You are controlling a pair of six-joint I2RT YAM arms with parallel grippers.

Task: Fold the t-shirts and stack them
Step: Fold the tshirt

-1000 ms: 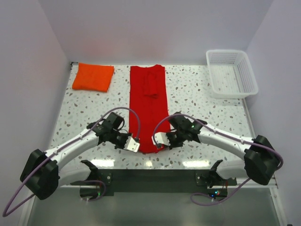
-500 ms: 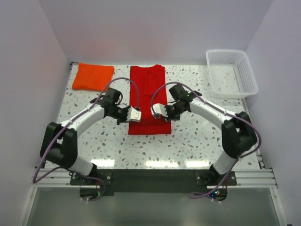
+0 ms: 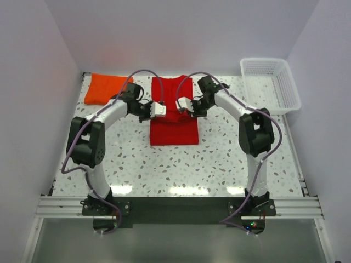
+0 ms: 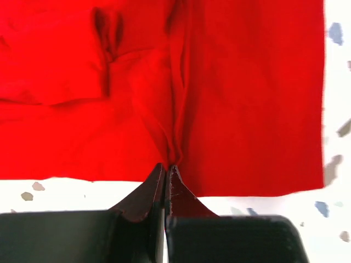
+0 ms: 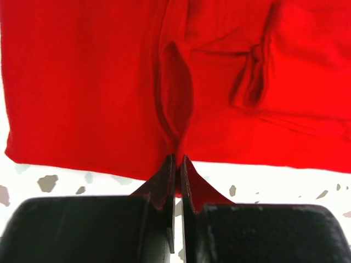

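Red t-shirt (image 3: 174, 130) hem pulled farther back, left gripper (image 4: 166, 167), right gripper (image 5: 176, 159) clamped.

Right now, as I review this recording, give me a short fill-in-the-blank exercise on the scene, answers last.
The left gripper and right gripper are both ____ on the red t-shirt.
The orange t-shirt lies at the table's far ____ corner.
The white basket stands to the red t-shirt's ____.
Missing words: shut; left; right.

1. This looks like a robotics lab test cell.
2. Bare white walls (image 3: 181, 33) box in a speckled table (image 3: 219, 159) beyond the left gripper (image 3: 159, 108) and the right gripper (image 3: 181, 104).
3. At the table's near edge, an aluminium rail (image 3: 60, 205) carries both arm bases, and purple cables (image 3: 143, 70) loop overhead.
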